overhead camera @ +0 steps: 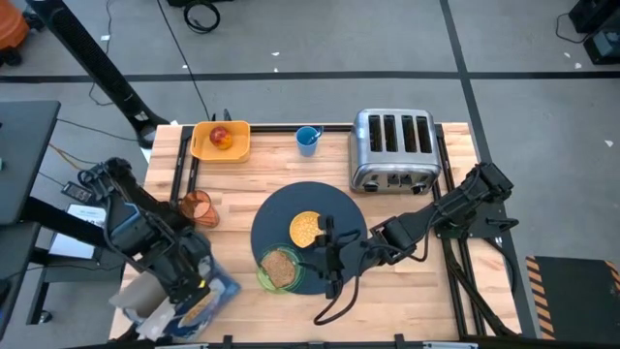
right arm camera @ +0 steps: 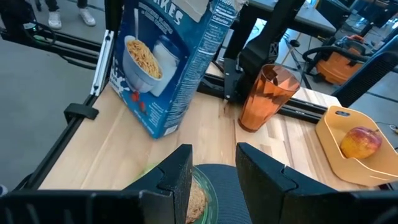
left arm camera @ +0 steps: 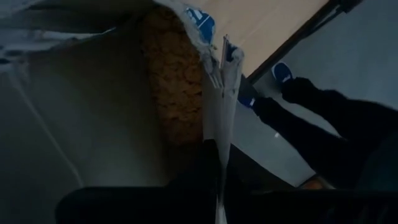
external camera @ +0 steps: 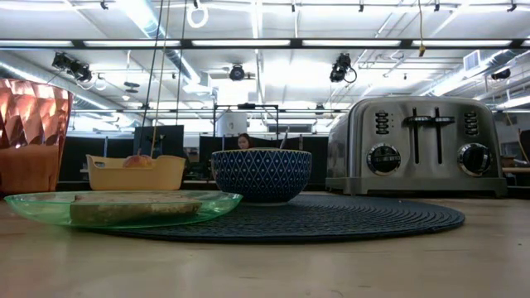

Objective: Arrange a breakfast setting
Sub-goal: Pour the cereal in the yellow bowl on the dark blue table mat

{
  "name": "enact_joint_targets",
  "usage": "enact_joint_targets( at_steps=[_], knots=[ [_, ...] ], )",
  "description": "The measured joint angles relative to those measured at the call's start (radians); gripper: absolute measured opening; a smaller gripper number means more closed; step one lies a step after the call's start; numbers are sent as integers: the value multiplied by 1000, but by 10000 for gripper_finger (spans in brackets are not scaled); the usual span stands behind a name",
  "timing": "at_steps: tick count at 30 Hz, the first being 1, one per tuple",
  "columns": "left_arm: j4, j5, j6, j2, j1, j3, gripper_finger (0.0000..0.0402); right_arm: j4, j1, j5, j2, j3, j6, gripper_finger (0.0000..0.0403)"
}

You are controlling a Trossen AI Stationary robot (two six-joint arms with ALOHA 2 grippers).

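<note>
A blue cereal box (right arm camera: 168, 62) leans at the table's near left corner, and my left gripper (overhead camera: 184, 291) is shut on its opened top. Loose cereal (left arm camera: 174, 81) shows inside the box. On the round dark mat (overhead camera: 339, 208) stands a bowl (overhead camera: 306, 229), yellow inside and blue-patterned outside (external camera: 262, 174). A green plate with toast (overhead camera: 279, 269) overlaps the mat's near left rim. My right gripper (right arm camera: 214, 174) hovers above the plate's right edge, open, nothing between its fingers. The orange tumbler (overhead camera: 197, 206) stands left of the mat. My left gripper pinches a thin wall of the box at its opened top (left arm camera: 222, 118), coming from above and pointing steeply down. The dark fingers hide the exact place. The box hangs tilted below the fingers; whether its lower end (right arm camera: 152, 130) rests on the table I cannot tell.
A yellow tray (overhead camera: 221, 141) with a red apple (right arm camera: 359, 142) and a blue cup (overhead camera: 308, 139) stand at the far edge. The silver toaster (overhead camera: 395, 147) is at the far right. A person's legs (left arm camera: 311, 106) show on the floor beyond the near edge.
</note>
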Motion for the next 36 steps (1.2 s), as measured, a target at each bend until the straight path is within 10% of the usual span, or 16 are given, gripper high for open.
enact_joint_targets(
  at_steps=[15,36],
  knots=[
    [25,22,174,-9,17,0,7,176,-40,-198,3,-95,113,155],
    [77,-61,280,-7,17,2,7,503,-199,-544,441,85,216,397]
  ],
)
